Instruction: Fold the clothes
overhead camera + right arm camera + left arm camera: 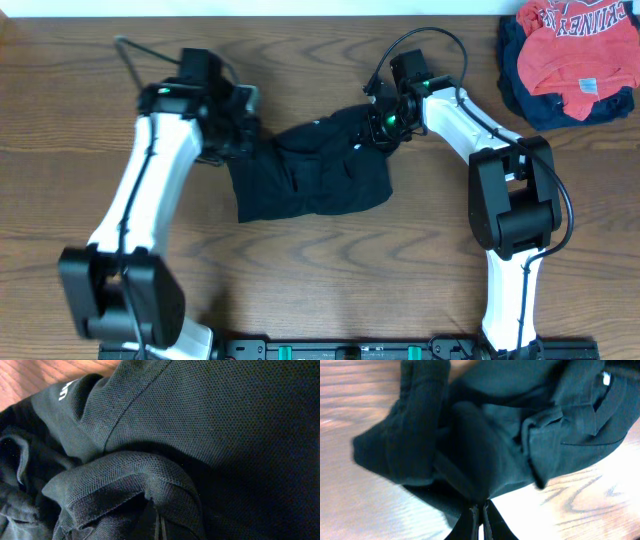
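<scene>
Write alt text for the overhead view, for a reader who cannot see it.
A crumpled black shirt lies on the wooden table, pinched at its upper corners by the left fingers and right fingers. A red shirt sits on a navy garment in the far right corner.

You are looking at the black garment (220, 425) filling nearly the whole frame, its fine knit texture showing clearly. A stitched seam (135, 399) is running diagonally from top centre down to the left. White lettering (64, 393) is peeking out at upper left, partly hidden. The wooden table (45, 372) is showing only in the top left corner. At bottom centre, a folded hem (125, 467) is bunching over your right gripper (158, 524), whose dark fingers are pressing together on the cloth.
</scene>
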